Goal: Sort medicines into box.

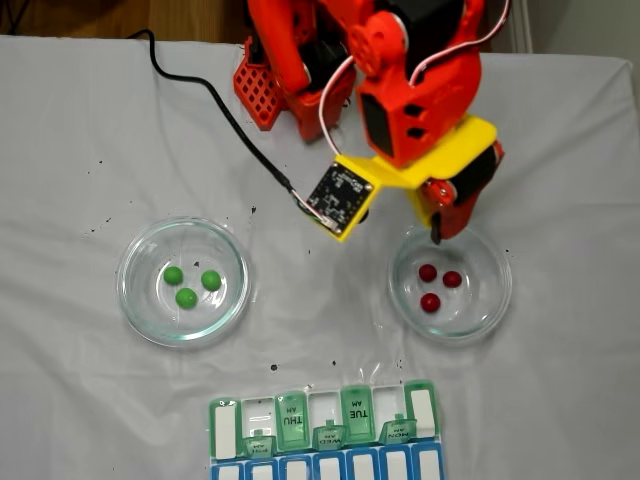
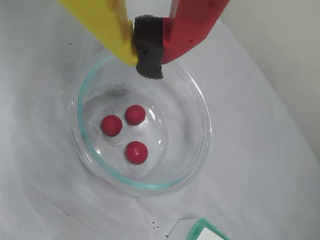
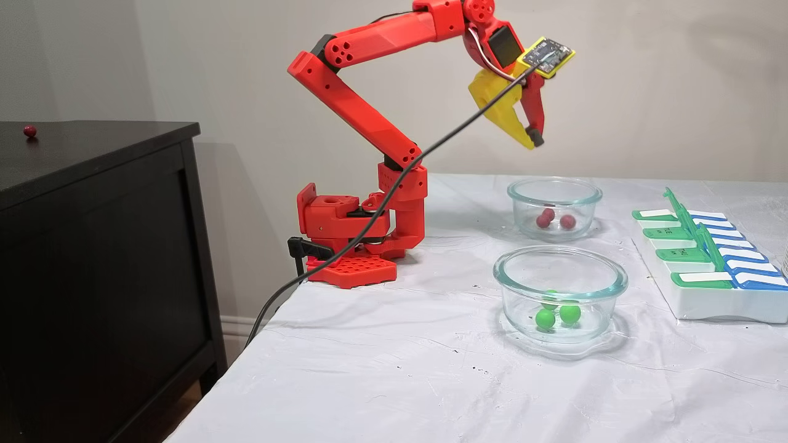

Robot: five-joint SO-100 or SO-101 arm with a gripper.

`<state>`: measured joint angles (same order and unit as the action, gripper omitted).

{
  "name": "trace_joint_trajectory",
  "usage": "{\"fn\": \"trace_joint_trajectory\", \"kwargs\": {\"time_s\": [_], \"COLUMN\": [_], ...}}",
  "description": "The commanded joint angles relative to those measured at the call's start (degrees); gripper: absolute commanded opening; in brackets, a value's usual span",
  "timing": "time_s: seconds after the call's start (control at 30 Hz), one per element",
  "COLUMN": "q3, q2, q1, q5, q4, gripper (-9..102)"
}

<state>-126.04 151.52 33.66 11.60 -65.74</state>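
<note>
I'm seeing the flat green-lidded pill organizer (image 1: 325,435) getting cropped (bottom edge); my red-and-yellow gripper (image 2: 149,67), pinched narrow on nothing, is hovering above three dark red round pills (image 2: 125,131).

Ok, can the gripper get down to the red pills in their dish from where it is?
Probably yes. The gripper hangs shut above the open-topped glass dish, with nothing between it and the three red pills. It would need to open first, and the pills sit close together.

two glass dishes (image 1: 184,281) (image 1: 451,282), black cabinet (image 3: 92,258)
</note>
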Motion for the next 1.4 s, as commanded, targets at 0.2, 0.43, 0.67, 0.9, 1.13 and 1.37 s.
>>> {"fn": "trace_joint_trajectory", "kwargs": {"time_s": [0.2,0.43,0.67,0.9,1.13,1.37], "q3": [15.29,21.62,26.98,26.10,26.37,23.73], "q2": [-15.12,-29.18,-35.95,-37.71,-42.28,-41.31], "q1": [5.45,4.83,2.29,3.08,2.64,3.52], "q5": [2.90,-0.70,-9.93,-17.58,-19.60,-21.53], "q4": [1.49,2.20,-1.85,-4.92,-5.19,-5.45], "gripper": [1,0,0,1,11,20]}}
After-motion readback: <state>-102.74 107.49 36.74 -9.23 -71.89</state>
